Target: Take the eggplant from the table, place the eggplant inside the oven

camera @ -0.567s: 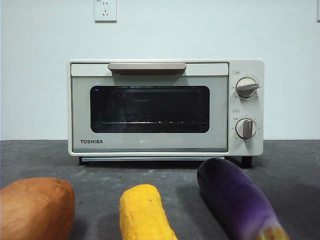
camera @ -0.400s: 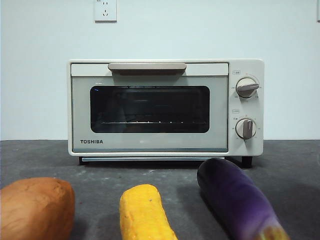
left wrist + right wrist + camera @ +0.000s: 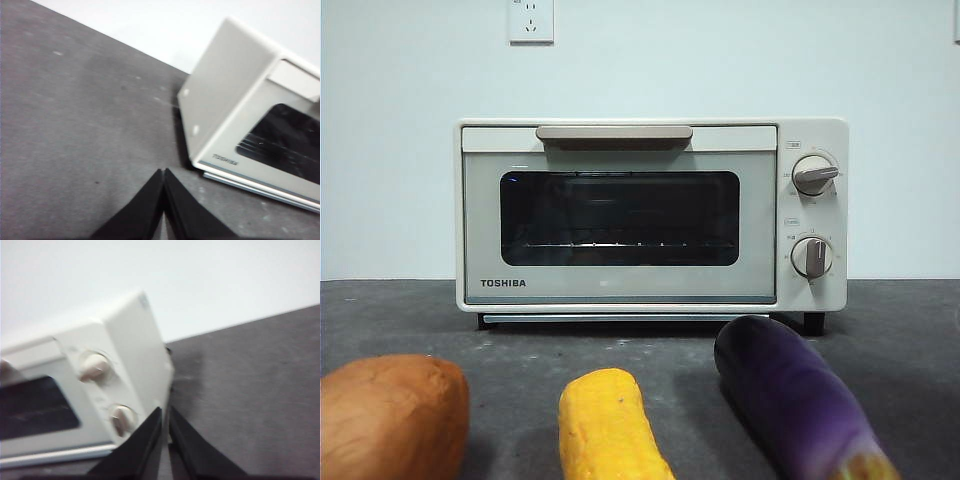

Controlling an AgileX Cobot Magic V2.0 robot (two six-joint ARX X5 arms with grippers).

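Eggplant (image 3: pixel 790 400) lies stem toward camera, angled right; both grippers clenched, empty.

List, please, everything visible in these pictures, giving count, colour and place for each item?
oven: one, cream-white, at the back of the table, door closed.
eggplant: one, dark purple, on the table in front of the oven's knob side.
corn cob: one, yellow, between the other two vegetables.
sweet potato: one, orange-brown, beside the corn.
wall socket: one, white, on the wall above the oven.
table: one, dark grey.
left gripper: black jaws shut, empty.
right gripper: black jaws shut, empty.
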